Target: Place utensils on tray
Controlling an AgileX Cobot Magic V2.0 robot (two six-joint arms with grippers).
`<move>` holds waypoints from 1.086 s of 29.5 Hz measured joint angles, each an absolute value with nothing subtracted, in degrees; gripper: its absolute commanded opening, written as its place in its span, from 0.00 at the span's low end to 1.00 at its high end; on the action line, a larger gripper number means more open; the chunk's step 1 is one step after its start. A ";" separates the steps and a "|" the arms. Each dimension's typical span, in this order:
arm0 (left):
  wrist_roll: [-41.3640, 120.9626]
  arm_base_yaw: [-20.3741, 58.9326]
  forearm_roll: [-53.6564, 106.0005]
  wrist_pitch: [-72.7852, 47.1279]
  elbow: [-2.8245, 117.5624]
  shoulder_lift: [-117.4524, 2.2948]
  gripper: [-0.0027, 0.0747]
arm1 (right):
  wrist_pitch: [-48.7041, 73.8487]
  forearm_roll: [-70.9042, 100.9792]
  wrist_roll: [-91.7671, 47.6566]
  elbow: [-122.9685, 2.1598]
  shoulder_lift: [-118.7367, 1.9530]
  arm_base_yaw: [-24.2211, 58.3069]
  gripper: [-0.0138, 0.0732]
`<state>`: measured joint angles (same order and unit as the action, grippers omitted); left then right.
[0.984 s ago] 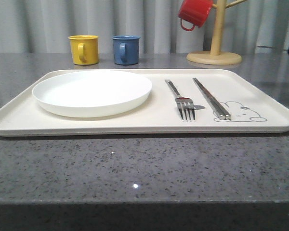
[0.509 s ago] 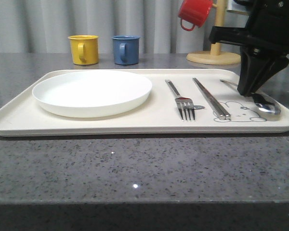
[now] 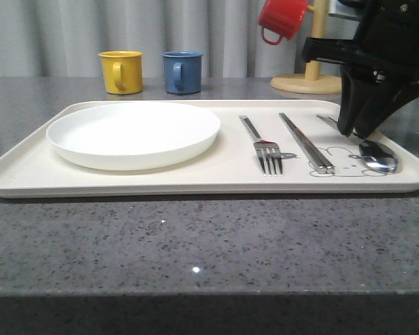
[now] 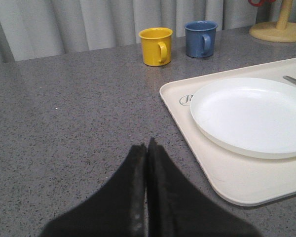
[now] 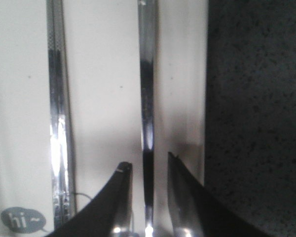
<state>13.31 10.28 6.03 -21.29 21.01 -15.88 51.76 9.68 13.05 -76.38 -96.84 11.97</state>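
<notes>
**Spoon on tray, right claw over handle**

Spoon lay on cream tray by its right rim, beside chopsticks and fork. Speckled grey stone counter, grey curtains behind. Right gripper fingers slightly parted, straddling the slim shiny handle; contact unclear. Left gripper pressed together above the counter.

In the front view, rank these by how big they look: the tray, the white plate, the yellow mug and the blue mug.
1. tray
2. white plate
3. yellow mug and blue mug: they look about alike, so no ranking between them. Both stand farther from the camera, which shrinks them.
</notes>
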 measured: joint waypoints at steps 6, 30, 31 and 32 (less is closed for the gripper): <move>13.31 10.28 6.03 -21.29 21.01 -15.88 0.01 | 55.67 7.03 12.95 -82.03 -90.29 11.97 0.29; 13.31 10.28 6.03 -21.29 21.01 -15.88 0.01 | 26.43 -3.60 6.90 -29.55 -28.78 11.97 0.08; 13.31 10.28 6.03 -21.29 21.01 -15.88 0.01 | 25.06 -3.74 6.90 -27.42 -25.82 11.97 0.08; 13.31 10.28 6.03 -21.29 21.01 -15.88 0.01 | 23.97 -3.74 6.90 -25.25 -22.48 11.97 0.08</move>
